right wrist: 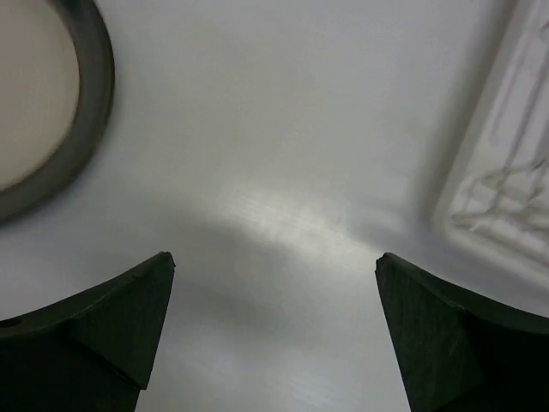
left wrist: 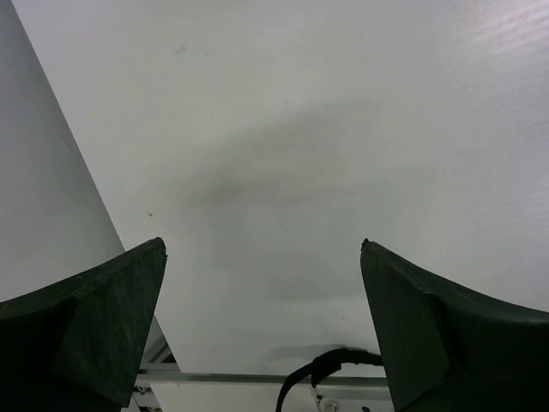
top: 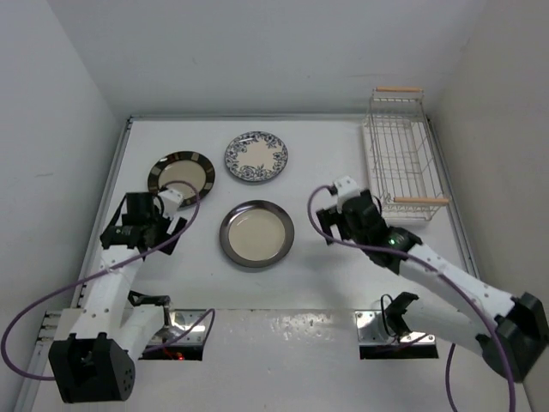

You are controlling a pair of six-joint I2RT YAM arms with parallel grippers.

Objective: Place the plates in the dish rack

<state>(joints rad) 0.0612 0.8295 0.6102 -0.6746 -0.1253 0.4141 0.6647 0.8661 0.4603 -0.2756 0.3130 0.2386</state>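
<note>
Three plates lie flat on the white table. The dark-rimmed plate (top: 181,174) is at the back left, the blue-and-white floral plate (top: 256,157) is beside it, and the grey-rimmed plate (top: 256,233) is in the middle. The white wire dish rack (top: 401,159) stands empty at the back right. My left gripper (top: 163,216) hovers just in front of the dark-rimmed plate, open and empty (left wrist: 262,249). My right gripper (top: 343,206) hovers between the grey-rimmed plate (right wrist: 86,129) and the rack (right wrist: 506,189), open and empty (right wrist: 274,257).
White walls close in the table on the left, back and right. The left wall (left wrist: 43,215) is close to my left gripper. A dark cable (left wrist: 326,365) and the table's near rail show below the left fingers.
</note>
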